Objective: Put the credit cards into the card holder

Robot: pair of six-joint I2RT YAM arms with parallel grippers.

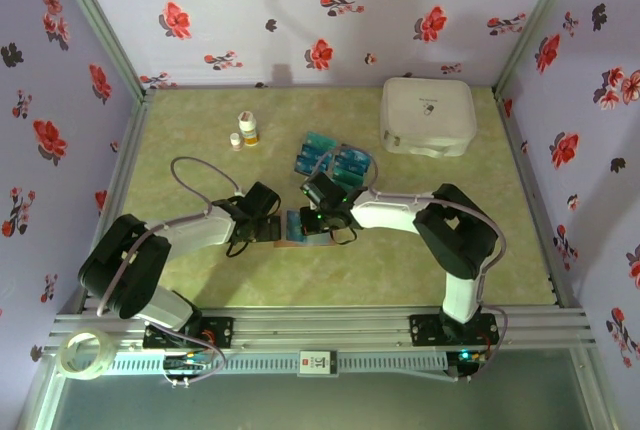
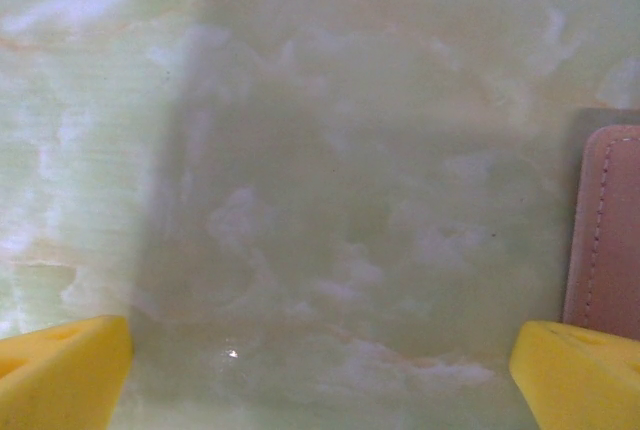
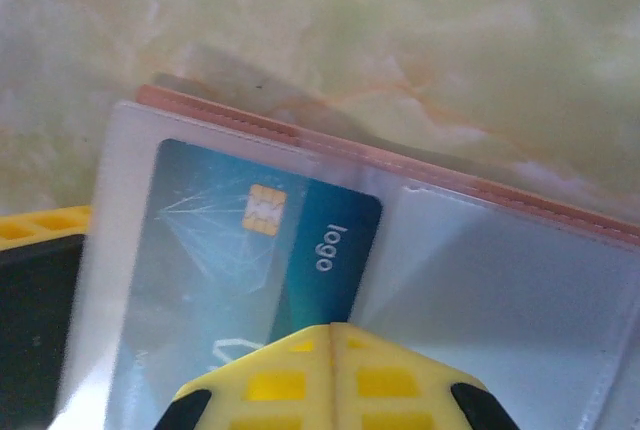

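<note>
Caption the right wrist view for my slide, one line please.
Right gripper, shut, over a teal credit card in a clear sleeve of the open card holder on the marbled table.

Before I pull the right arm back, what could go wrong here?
The holder isn't gripped: the left jaws stand open beside it, so it could slide. The right jaws are shut at the card's near edge; pulling back might drag it out of the sleeve.
</note>
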